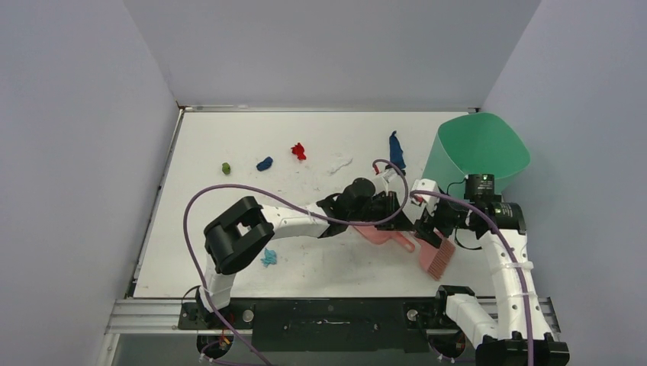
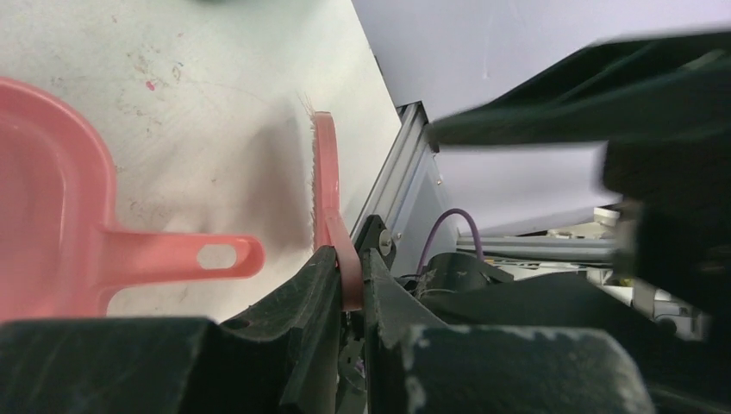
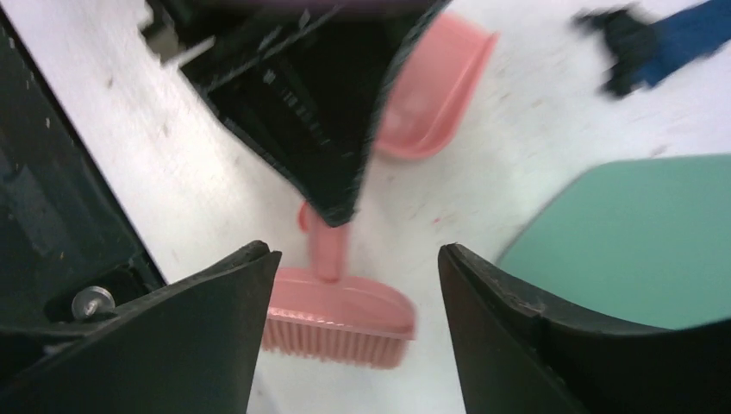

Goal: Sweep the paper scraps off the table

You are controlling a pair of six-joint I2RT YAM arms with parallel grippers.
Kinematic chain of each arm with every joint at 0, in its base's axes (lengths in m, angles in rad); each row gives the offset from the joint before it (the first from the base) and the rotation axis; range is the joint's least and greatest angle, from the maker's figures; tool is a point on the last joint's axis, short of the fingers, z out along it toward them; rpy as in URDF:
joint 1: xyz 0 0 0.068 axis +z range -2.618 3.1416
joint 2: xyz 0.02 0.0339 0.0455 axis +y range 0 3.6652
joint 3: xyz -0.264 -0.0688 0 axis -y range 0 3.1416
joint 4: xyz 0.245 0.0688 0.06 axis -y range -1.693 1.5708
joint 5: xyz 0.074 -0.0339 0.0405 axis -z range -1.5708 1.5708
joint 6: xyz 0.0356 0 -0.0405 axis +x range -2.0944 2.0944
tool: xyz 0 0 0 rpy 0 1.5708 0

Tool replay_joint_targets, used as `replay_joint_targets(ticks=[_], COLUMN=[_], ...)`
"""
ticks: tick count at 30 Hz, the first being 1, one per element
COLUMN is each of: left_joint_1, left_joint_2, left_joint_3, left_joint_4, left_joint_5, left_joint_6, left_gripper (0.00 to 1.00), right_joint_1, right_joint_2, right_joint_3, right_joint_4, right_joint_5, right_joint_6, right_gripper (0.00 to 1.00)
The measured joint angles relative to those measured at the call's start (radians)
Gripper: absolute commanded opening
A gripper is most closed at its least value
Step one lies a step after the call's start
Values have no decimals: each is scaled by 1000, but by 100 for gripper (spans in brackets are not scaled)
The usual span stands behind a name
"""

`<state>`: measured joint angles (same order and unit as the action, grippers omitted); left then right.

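Left pincer (image 2: pixel 349 259) clenched on the pink brush (image 2: pixel 326 181) handle; right pincer (image 3: pixel 358 252) released above it. Paper scraps (image 1: pixel 298 151) lie unswept toward the far edge of the worktop (image 1: pixel 229 133) (one cyan near the front edge). Sweeping judged not yet begun.

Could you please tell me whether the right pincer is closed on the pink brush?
No, the right pincer gapes open, while the left pincer clamps the handle of the pink brush.
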<state>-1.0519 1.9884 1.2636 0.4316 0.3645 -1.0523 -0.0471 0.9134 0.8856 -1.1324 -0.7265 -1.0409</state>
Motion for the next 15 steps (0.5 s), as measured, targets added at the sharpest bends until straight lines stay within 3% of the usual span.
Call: replay_joint_targets(ticks=[4, 9, 15], left_joint_1=[9, 34, 43], left_joint_2=[-54, -182, -389], left_joint_3=[-21, -41, -63], left_joint_4=[-59, -145, -318], left_joint_5=[8, 48, 72], left_joint_6=[77, 187, 375], left_gripper=[0, 0, 0], right_joint_1=[-3, -5, -5], right_joint_2=[14, 113, 186], right_joint_3=[166, 357, 379], right_joint_4=[-18, -108, -210], right_joint_5=[-72, -170, -199], right_joint_6=[58, 52, -43], right_gripper=[82, 83, 83])
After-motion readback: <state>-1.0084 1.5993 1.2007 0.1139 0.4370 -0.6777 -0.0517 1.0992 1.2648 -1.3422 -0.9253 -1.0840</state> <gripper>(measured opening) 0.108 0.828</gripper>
